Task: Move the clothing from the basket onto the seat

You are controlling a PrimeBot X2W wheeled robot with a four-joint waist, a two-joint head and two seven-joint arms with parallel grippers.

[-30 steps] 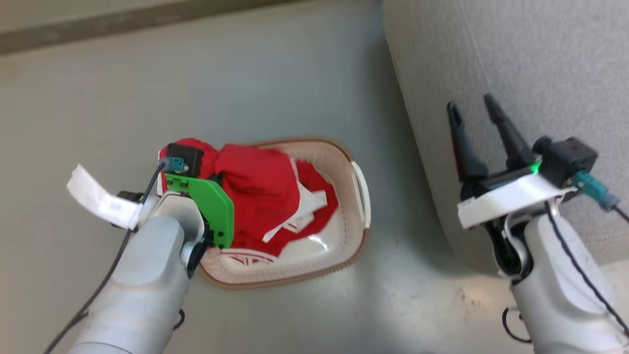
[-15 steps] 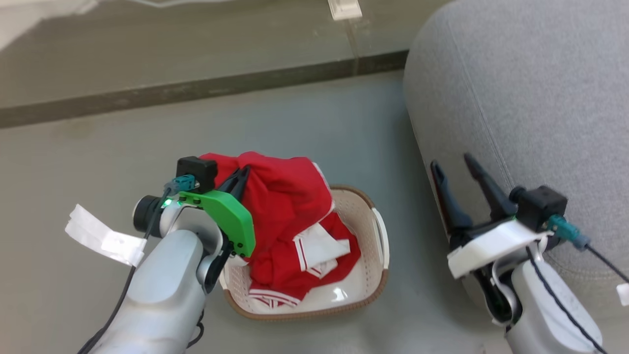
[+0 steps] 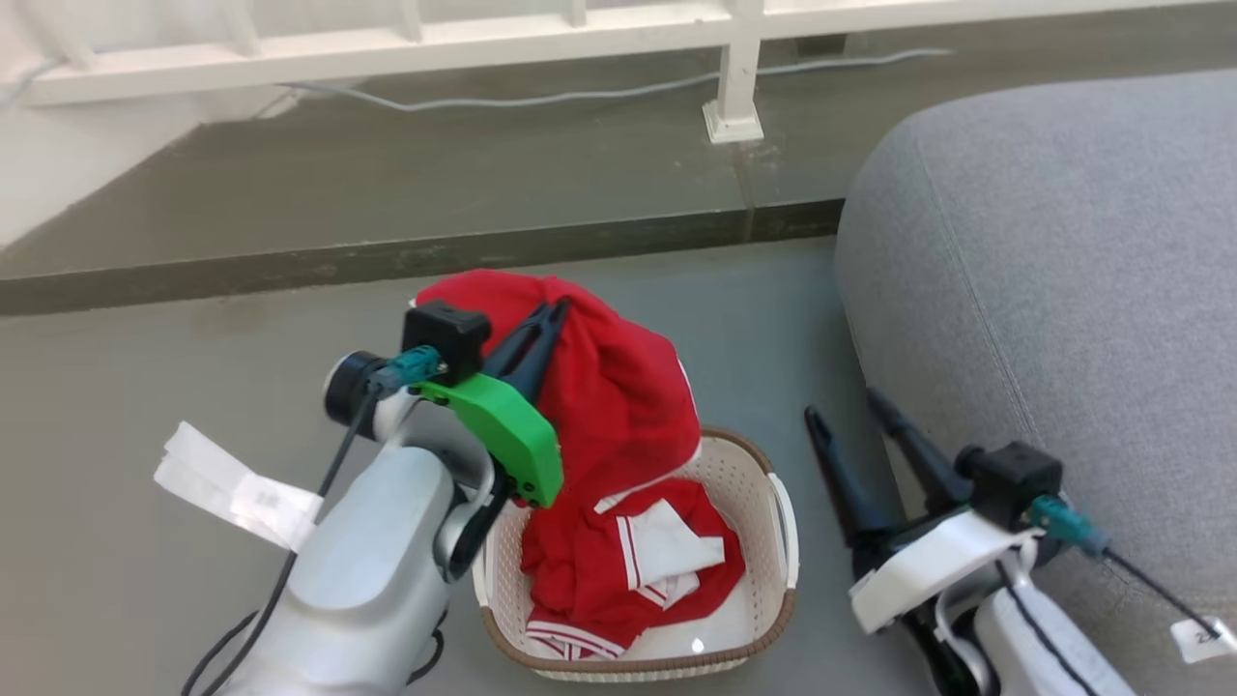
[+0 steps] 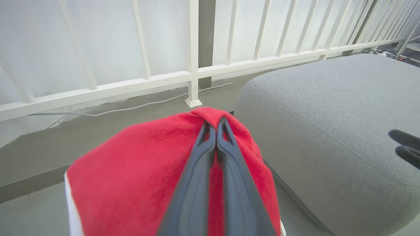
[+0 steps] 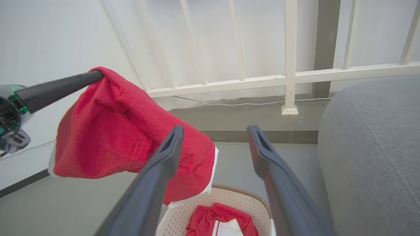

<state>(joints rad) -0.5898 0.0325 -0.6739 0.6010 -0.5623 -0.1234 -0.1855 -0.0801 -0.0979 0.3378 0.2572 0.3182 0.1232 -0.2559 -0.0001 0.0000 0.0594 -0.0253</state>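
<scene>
- The left gripper (image 3: 553,311) is seen left of centre in the head view, its fingers pressed together and clamped on a fold of a red garment (image 3: 618,396).
- The garment is hung from the fingertips with its long axis running roughly straight down, from the frame's centre toward the basket (image 3: 720,464) at the lower centre.
- More of the clothing (image 3: 599,580), red with white striped trim, is left heaped in the basket. Whether the lifted garment's hem is clear of that heap cannot be told.
- The seat (image 3: 1063,271) lies to the right of the held garment and takes up the right side of the frame. A strip of floor (image 3: 193,387) is left between the basket and the seat.
- In the left wrist view the seat's top is seen to the right of and below the pinched fold, but a grip on the garment by the right gripper, before the left lets go, is judged to be what the coming move calls for.
- The right gripper (image 3: 843,406) is held at the lower right with its fingers spread apart and nothing between them, just beside the seat's near side. It is the nearer to the seat, but the garment is held by the left.
- The seat is covered in grey woven fabric with a stitched seam; the floor is smooth and grey.
- A white railing (image 3: 580,29) is seen across the top, with a cable (image 3: 580,97) lying along its foot.
</scene>
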